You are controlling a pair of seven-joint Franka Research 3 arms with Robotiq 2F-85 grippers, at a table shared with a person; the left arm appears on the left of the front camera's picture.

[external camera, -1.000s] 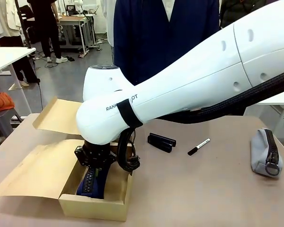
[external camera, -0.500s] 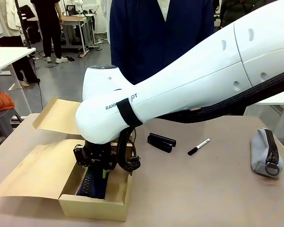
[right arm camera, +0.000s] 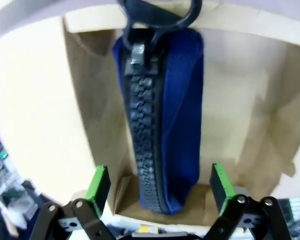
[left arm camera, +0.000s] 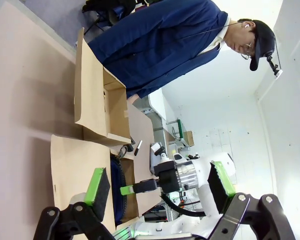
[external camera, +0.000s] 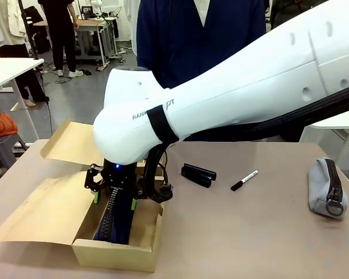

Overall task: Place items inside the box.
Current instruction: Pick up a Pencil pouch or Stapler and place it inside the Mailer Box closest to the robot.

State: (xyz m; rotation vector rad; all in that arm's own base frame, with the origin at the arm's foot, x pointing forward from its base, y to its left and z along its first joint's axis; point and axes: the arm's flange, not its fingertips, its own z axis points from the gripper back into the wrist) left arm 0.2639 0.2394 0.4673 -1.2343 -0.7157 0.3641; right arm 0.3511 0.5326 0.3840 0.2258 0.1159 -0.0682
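Front view, lower left of the frame: the long brown cardboard box (external camera: 113,254) stands on the beige table (external camera: 250,232) with its wide flap lid folded out to the left. The navy zip pouch (external camera: 113,218) lies lengthwise inside the box, zip side up. The right pincer (external camera: 114,197) hangs directly above the pouch, jaws spread wide, green pads apart from the fabric on either side; it grips nothing.

Right wrist view: the pouch (right arm camera: 160,115) runs up the middle of the frame between the two fingers of the right pincer (right arm camera: 159,185), its black pull ring at the top edge, box walls (right arm camera: 90,115) on both sides.

Left wrist view: the left pincer (left arm camera: 159,184) stands open, with nothing between its pads.

Front view, centre and right: a black stapler (external camera: 198,174), a black marker pen (external camera: 244,180) and a grey zip pouch (external camera: 327,187) lie on the table, well apart from the box.
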